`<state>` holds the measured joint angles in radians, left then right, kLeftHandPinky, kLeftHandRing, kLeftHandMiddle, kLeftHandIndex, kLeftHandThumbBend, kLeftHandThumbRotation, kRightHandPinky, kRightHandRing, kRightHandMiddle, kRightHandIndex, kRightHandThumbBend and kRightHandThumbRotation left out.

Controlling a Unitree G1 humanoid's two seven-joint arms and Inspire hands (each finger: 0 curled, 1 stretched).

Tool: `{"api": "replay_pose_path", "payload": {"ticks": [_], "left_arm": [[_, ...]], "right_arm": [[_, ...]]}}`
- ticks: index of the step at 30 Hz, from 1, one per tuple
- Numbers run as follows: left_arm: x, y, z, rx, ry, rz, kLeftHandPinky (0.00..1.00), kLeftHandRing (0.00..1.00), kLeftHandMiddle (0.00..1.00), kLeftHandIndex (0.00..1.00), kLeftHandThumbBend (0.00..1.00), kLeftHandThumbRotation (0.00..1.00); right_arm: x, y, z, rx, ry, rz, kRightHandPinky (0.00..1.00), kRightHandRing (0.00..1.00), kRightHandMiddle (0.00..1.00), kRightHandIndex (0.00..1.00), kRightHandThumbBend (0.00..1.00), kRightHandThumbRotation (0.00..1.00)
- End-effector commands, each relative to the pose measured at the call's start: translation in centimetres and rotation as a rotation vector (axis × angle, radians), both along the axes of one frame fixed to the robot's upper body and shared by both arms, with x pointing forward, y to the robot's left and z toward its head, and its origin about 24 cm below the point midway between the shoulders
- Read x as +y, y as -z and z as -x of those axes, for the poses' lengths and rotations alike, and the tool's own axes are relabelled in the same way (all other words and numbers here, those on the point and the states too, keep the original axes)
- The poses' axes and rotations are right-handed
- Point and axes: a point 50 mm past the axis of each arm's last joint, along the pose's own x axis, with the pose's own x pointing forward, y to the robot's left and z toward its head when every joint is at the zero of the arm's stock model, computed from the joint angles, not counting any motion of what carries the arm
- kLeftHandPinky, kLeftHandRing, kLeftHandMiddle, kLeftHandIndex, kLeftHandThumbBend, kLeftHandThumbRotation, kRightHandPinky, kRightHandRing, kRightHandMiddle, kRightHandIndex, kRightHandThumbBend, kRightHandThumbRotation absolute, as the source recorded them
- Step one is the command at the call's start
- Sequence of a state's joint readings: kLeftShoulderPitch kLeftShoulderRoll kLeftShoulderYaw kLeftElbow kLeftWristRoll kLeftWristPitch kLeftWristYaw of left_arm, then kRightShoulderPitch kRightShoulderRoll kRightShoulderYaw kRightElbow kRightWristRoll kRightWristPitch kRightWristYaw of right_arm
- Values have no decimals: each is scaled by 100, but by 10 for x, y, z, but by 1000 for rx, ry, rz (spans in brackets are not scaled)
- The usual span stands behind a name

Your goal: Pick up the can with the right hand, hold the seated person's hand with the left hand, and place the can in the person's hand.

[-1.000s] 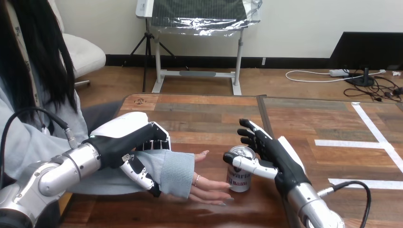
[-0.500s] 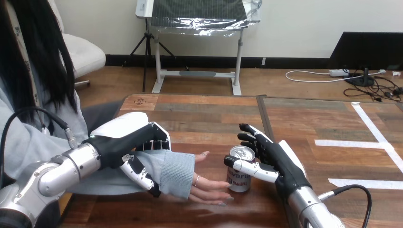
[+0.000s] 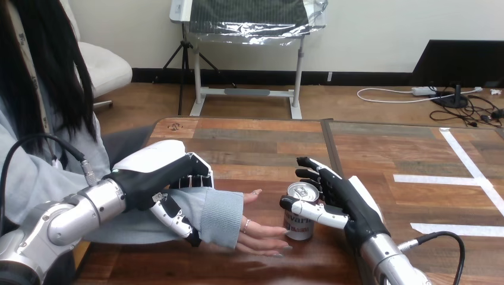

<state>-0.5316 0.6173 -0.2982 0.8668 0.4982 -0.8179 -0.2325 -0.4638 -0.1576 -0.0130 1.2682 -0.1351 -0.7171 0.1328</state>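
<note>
A silver and red can (image 3: 298,229) stands upright on the wooden table (image 3: 249,142). My right hand (image 3: 355,205) is open around it: the fingers reach past the can's far right side, and the thumb lies across its front near the top. The person's hand (image 3: 260,235) lies palm down on the table, its fingertips just left of the can's base. My left hand (image 3: 151,170) is shut on the person's wrist at the grey sleeve cuff, fingers over the top and thumb across the near side.
The person sits at the table's left side, and their forearm runs in under my left arm. White tape strips (image 3: 443,178) mark the table's right part. A seam (image 3: 330,145) divides the tabletop behind the can.
My right hand has sunk slightly and come closer round the can, the thumb lower on its front. The can, the person's hand and my left hand have not moved.
</note>
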Motion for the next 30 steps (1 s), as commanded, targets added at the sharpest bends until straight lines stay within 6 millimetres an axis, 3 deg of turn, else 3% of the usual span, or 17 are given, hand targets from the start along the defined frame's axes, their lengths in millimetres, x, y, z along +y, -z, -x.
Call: {"api": "replay_pose_path", "payload": {"ticks": [1,30], "left_arm": [[-18,-49,-23,-184,57,97,27,32,40,42,93,0],[-20,-52,-25,-189,62,96,27,32,40,42,93,0]], "right_arm": [[0,-11,-10,-46,26,1,82,86,86,87,100,42],[-4,-6,-13,22,42,83,75,81,82,81,100,40]]}}
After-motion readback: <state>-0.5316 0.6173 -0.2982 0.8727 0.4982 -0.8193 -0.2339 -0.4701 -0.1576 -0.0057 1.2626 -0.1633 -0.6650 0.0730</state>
